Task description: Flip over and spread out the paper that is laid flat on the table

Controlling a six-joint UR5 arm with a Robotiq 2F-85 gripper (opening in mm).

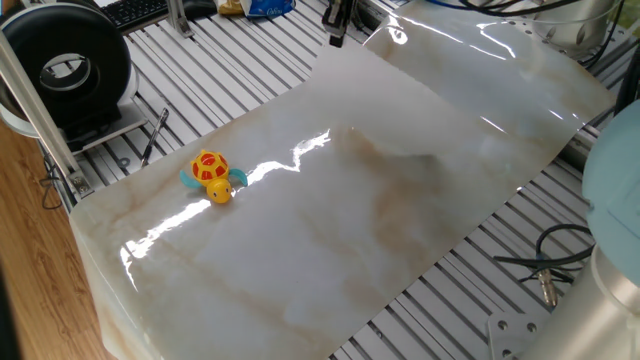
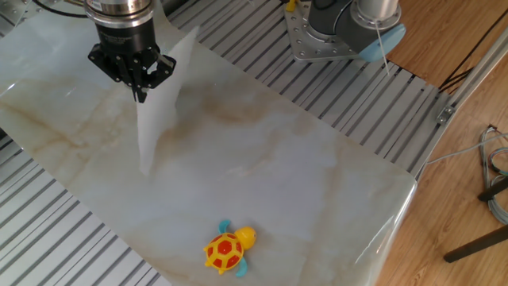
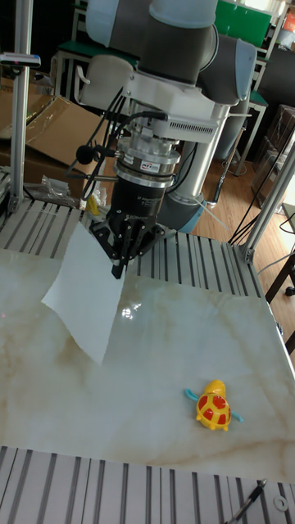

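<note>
gripper: black two-finger gripper (image 3: 117, 269) points straight down, fingers pinched on the edge of the sheet
paper: thin plain white rectangular sheet (image 3: 82, 291) hangs off the fingertips, lifted above the slab, one lower corner dangling near the surface (image 2: 155, 111)
table: big glossy cream marble-patterned slab (image 2: 302, 199) on ribbed aluminium rails
bystander: little yellow and red toy turtle (image 3: 215, 407) sits well apart from the paper (image 1: 211, 174)

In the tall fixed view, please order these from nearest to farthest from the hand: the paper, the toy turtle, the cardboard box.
1. The paper: pinched in the hand, hanging to its left.
2. The cardboard box: behind, upper left.
3. The toy turtle: on the table, lower right.
</note>
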